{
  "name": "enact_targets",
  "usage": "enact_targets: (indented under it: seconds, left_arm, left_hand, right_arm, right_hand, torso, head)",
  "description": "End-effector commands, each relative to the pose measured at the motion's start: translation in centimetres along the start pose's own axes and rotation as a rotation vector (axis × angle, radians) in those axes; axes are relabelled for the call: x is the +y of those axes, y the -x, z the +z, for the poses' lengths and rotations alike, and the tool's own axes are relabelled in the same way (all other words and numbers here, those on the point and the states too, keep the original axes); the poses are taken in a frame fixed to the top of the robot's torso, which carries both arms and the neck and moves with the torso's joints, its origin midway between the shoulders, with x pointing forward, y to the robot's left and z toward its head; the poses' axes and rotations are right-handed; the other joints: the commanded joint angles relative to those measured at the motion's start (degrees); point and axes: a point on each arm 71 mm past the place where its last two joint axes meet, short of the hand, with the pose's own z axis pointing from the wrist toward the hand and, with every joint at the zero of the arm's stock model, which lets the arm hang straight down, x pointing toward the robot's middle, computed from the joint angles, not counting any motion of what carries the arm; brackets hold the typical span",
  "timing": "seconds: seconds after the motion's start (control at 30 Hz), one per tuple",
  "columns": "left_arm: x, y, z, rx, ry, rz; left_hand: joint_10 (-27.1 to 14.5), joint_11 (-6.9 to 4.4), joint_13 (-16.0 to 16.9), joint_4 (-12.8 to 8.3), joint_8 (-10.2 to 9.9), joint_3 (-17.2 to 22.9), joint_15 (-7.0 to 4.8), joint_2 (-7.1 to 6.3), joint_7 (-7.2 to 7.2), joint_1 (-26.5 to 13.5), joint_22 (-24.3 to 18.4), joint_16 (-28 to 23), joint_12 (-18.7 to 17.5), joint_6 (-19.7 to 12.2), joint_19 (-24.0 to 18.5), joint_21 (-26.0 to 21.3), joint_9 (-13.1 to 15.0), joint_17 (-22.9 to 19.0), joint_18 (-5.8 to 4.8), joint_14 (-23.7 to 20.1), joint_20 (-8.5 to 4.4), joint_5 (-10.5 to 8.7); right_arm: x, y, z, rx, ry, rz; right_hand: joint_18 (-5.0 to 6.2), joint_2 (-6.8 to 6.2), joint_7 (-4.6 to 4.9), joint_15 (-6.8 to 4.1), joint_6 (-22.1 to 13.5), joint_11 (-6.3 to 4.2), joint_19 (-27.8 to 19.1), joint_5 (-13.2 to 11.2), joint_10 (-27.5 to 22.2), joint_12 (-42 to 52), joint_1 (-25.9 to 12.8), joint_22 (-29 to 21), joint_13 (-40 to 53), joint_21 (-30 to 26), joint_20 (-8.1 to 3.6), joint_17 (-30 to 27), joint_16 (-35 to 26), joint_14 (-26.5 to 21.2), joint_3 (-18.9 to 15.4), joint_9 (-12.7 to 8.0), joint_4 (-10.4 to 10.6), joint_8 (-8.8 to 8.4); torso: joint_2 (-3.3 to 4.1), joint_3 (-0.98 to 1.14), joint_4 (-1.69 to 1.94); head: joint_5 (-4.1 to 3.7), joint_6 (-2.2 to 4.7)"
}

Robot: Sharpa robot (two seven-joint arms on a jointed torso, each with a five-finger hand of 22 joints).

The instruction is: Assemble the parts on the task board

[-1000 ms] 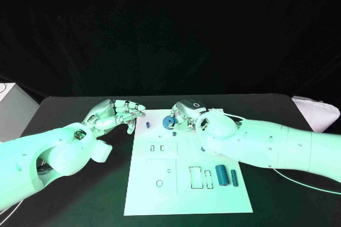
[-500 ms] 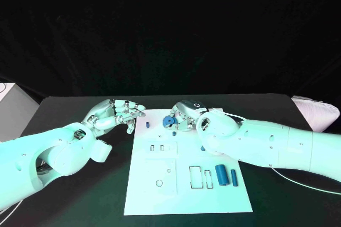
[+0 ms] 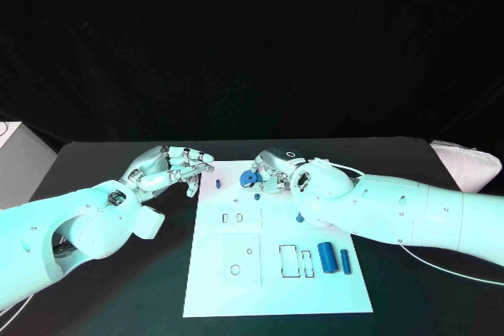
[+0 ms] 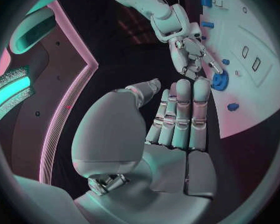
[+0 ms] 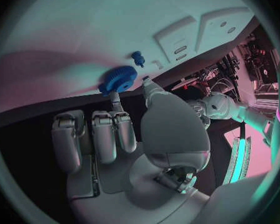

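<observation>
The white task board (image 3: 273, 292) lies lengthwise in the middle of the black table. My right hand (image 3: 277, 168) is at the board's far end and pinches a blue gear (image 3: 250, 178) between thumb and a finger, just over the board. The right wrist view shows the gear (image 5: 118, 79) at the fingertips (image 5: 115, 100). My left hand (image 3: 168, 168) hovers beside the board's far left corner, fingers curled in with nothing in them. A small blue peg (image 3: 218, 183) stands near it.
More blue pieces are on the board: a small one (image 3: 257, 198), another (image 3: 301, 219) by my right forearm, and two cylinders (image 3: 328, 257) (image 3: 344, 260) beside rectangular slots (image 3: 289, 262). A white box (image 3: 9, 143) sits far left, a pale bundle (image 3: 464, 165) far right.
The right hand and the gear have edged very slightly toward the board's far end. The left hand stays as it was.
</observation>
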Motion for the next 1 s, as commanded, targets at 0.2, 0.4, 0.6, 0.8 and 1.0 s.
enact_targets:
  seconds: [0.2, 0.4, 0.6, 0.8, 1.0]
  left_arm:
    - [-0.1, -0.1, 0.0, 0.014, -0.006, -0.002]
    - [-0.1, -0.1, 0.0, 0.013, -0.006, -0.002]
    - [-0.1, -0.1, 0.0, 0.013, -0.006, -0.002]
    - [-0.1, 0.0, 0.0, 0.012, -0.005, -0.001]
    - [0.0, 0.1, 0.0, 0.008, -0.005, 0.001]
  left_hand:
    - [-0.3, 0.04, 0.05, 0.06, 0.14, 0.31, 0.13, 0.24, 0.06, 0.16, 0.05, -0.18, -0.33, -0.33, -0.5, 0.21, 0.05, 0.05, -0.35, -0.04, 0.01, -0.1]
    - [-0.3, 0.04, 0.05, 0.06, 0.14, 0.31, 0.13, 0.24, 0.06, 0.16, 0.05, -0.18, -0.33, -0.33, -0.5, 0.21, 0.05, 0.05, -0.35, -0.04, 0.01, -0.1]
    - [-0.3, 0.04, 0.05, 0.06, 0.14, 0.31, 0.13, 0.24, 0.06, 0.16, 0.05, -0.18, -0.33, -0.33, -0.5, 0.21, 0.05, 0.05, -0.35, -0.04, 0.01, -0.1]
    - [-0.33, 0.06, 0.06, -0.05, 0.12, 0.43, 0.14, 0.21, 0.1, 0.13, 0.09, -0.2, -0.35, -0.38, -0.57, 0.29, 0.06, 0.07, -0.35, -0.04, 0.01, -0.1]
    - [-0.33, 0.06, 0.06, -0.05, 0.12, 0.43, 0.14, 0.21, 0.1, 0.13, 0.09, -0.2, -0.35, -0.38, -0.57, 0.29, 0.06, 0.07, -0.35, -0.04, 0.01, -0.1]
  right_arm:
    - [-0.4, -0.8, -0.4, 0.073, -0.01, -0.011]
    - [-0.7, -0.8, -0.6, 0.073, -0.019, -0.016]
    - [-0.7, -0.7, -0.8, 0.056, -0.017, -0.014]
    - [-0.8, -0.2, -1.4, 0.0, -0.007, -0.001]
    - [-1.3, 0.7, -2.6, -0.072, 0.006, 0.032]
  right_hand:
    - [-0.39, 0.32, -0.1, 0.47, 0.55, 0.31, 5.99, 0.31, 4.91, 0.15, -0.66, 15.07, 13.9, 0.26, 0.26, 9.74, 0.0, 4.8, 0.21, 0.06, 0.0, -0.16]
    - [-0.39, 0.59, -0.15, 0.46, 0.76, 0.27, 5.99, 0.61, 5.0, 0.25, -0.84, 15.07, 13.99, 0.26, 0.25, 9.8, 0.02, 4.82, 0.36, 0.09, -0.06, -0.11]
    - [-0.39, 0.7, -0.21, 0.42, 0.95, 0.24, 5.99, 1.23, 4.99, 0.24, -0.87, 15.07, 13.98, 0.26, 0.22, 9.82, 0.02, 4.82, 0.55, 0.11, -0.11, -0.09]
    - [-0.39, 0.71, -0.25, 0.37, 1.11, 0.17, 5.99, 2.49, 5.03, 0.28, -0.7, 15.07, 14.03, 0.26, 0.17, 9.74, -0.01, 4.81, 0.9, 0.11, -0.16, -0.15]
    - [-0.39, 0.68, -0.3, 0.3, 1.29, 0.14, 5.99, 3.23, 4.98, 0.21, -0.13, 15.07, 13.97, 0.26, 0.12, 9.71, -0.03, 4.8, 1.33, 0.12, -0.28, -0.18]
  torso:
    - [-0.02, 0.01, 0.04]
    - [-0.02, -0.02, 0.06]
    - [0.0, 0.01, 0.05]
    - [-0.02, 0.0, 0.06]
    - [-0.14, -0.01, 0.04]
  head:
    - [-0.02, -0.1]
    - [0.0, -0.16]
    - [-0.02, -0.21]
    - [-0.02, -0.16]
    - [-0.05, -0.03]
